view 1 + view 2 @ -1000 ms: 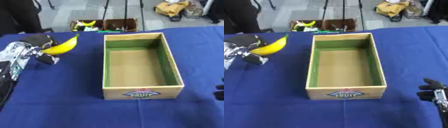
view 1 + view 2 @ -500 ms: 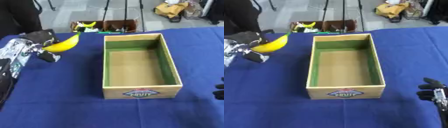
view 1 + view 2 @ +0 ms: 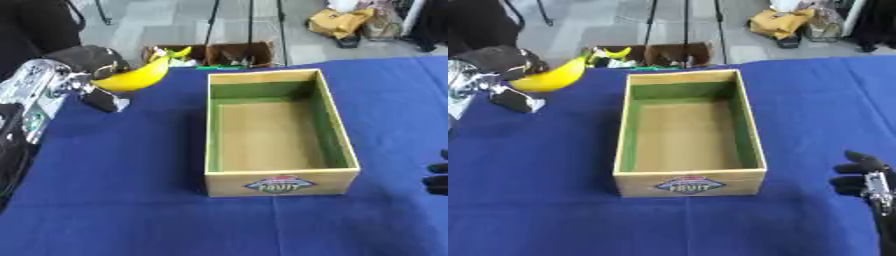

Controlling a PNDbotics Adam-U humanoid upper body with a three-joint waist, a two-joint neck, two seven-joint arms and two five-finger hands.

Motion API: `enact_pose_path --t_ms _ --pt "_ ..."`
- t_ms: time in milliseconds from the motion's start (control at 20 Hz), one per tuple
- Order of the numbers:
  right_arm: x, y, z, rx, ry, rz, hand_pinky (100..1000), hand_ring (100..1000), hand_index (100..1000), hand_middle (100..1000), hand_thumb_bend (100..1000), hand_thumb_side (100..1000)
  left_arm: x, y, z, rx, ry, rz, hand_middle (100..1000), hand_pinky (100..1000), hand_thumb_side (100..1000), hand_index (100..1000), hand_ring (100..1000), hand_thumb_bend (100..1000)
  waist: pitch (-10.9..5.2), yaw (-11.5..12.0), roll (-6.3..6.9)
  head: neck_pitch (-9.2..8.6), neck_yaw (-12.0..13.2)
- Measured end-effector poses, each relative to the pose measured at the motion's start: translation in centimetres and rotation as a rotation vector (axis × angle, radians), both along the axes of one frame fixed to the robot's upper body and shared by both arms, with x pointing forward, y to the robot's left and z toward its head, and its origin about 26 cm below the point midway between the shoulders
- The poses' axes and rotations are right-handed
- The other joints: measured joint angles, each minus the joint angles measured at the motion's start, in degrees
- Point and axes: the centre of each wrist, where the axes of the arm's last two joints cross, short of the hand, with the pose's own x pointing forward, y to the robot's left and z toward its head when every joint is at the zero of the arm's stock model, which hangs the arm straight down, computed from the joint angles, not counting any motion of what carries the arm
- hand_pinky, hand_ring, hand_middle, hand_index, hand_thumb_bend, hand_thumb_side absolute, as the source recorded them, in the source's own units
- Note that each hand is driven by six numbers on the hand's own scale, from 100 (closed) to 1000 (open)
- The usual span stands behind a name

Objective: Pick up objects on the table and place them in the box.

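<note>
My left hand (image 3: pixel 80 67) is shut on a yellow banana (image 3: pixel 140 76) and holds it in the air above the blue table, to the left of the box's far end. The banana's tip points up and right, toward the box. The wooden box (image 3: pixel 272 172) with green inner walls stands in the middle of the table, its inside bare. My right hand (image 3: pixel 865 178) shows at the lower right edge, in the air above the table, with its fingers spread.
The blue tablecloth (image 3: pixel 122 190) covers the table. Beyond the far edge, on the floor, a cardboard crate (image 3: pixel 229 53) holds small items, and bags (image 3: pixel 346 22) lie further back. A dark-clothed person stands at the far left corner.
My left hand has lifted the banana higher and carried it to the right, nearer the box. The right hand has stayed in place.
</note>
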Motion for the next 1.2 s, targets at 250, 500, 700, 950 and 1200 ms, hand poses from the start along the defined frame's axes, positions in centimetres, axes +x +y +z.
enact_pose_path --t_ms 250,500,700,950,1200 --pt "0.0 0.0 0.0 0.003 0.001 0.002 632 621 821 629 100 1000 -0.4 -1.3 0.7 0.014 -0.012 -0.044 647 510 387 726 720 100 -0.44 0.0 0.0 0.27 0.0" --pt "0.0 0.0 0.0 0.005 0.001 0.004 633 621 821 629 100 1000 -1.0 -2.3 1.5 0.014 -0.037 -0.087 632 501 381 718 711 100 -0.72 0.0 -0.01 0.31 0.0" --pt "0.0 0.0 0.0 0.005 0.002 0.007 633 622 822 629 100 1000 -1.4 -3.0 1.9 0.012 -0.052 -0.118 625 501 382 717 712 100 -0.85 0.0 0.0 0.34 0.0" --pt "0.0 0.0 0.0 0.005 0.003 0.01 634 622 821 630 100 1000 -1.9 -4.6 2.7 0.012 -0.071 -0.167 621 498 379 715 710 100 -1.09 -0.1 0.13 0.55 0.0" --pt "0.0 0.1 -0.1 0.006 0.004 0.012 634 623 821 630 100 1000 -2.2 -6.1 3.3 0.013 -0.075 -0.213 621 496 376 715 709 100 -1.1 -0.3 0.35 0.71 0.0"
